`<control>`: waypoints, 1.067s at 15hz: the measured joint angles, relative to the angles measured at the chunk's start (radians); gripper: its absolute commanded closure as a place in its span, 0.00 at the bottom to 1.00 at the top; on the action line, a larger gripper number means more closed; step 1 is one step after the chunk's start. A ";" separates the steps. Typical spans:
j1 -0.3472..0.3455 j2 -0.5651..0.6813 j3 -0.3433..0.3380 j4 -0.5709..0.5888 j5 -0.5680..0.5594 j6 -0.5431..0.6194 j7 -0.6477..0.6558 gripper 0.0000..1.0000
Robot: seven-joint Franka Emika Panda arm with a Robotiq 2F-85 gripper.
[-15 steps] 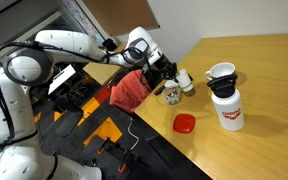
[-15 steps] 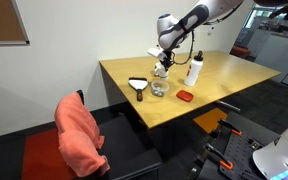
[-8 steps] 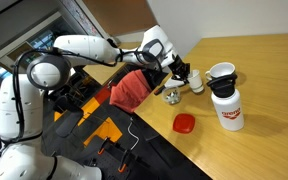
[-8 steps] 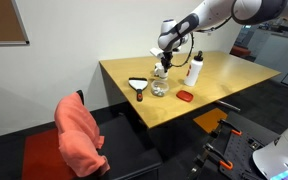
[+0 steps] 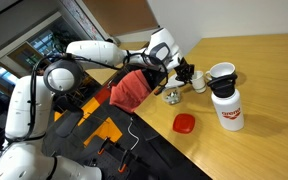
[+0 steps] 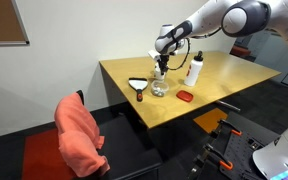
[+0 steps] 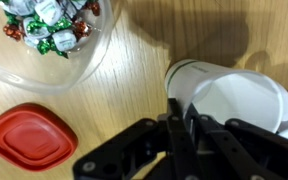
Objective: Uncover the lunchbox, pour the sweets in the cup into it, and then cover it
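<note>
- My pincer (image 7: pixel 184 110) was pinching the near rim of the white cup (image 7: pixel 239 105), which looked empty.
- The lunchbox (image 7: pixel 96 52) stood uncovered on the table (image 7: pixel 134 85) near the cup, with wrapped sweets (image 7: pixel 46 30) inside.
- Its red lid (image 7: pixel 29 140) lay flat on the table, just beside the lunchbox.

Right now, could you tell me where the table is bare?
The table is bare beyond the white flask, out to its far end. It is crowded among lunchbox, red lid and flask, where the gripper holds the cup.
</note>
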 measured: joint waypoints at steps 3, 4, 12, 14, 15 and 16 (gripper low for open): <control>0.004 -0.004 -0.008 0.007 0.000 0.004 0.013 0.34; 0.006 -0.008 -0.013 0.007 0.000 0.005 0.014 0.27; 0.016 -0.166 -0.040 -0.137 -0.012 0.006 -0.026 0.00; 0.020 -0.238 -0.040 -0.223 -0.013 0.006 -0.064 0.00; 0.021 -0.276 -0.040 -0.268 -0.013 0.006 -0.079 0.00; 0.021 -0.312 -0.040 -0.315 -0.014 0.006 -0.090 0.00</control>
